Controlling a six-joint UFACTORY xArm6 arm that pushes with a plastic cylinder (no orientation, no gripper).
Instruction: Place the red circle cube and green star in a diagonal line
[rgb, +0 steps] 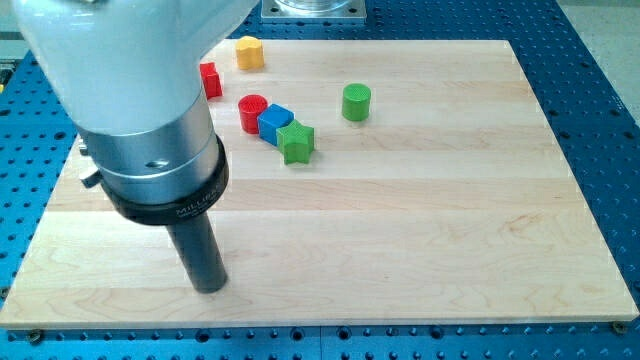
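Observation:
A red circle block (251, 110) sits on the wooden board (420, 220) toward the view's top left. A blue cube (275, 123) touches it on its lower right. A green star (296, 142) touches the cube's lower right, so the three lie in a slanted row. My tip (209, 287) rests on the board near the view's bottom left, well below and left of the row, touching no block.
A green cylinder (356, 102) stands right of the row. A yellow block (249, 52) lies near the board's top edge. A red block (209, 79) is partly hidden behind the arm's body. A blue perforated table surrounds the board.

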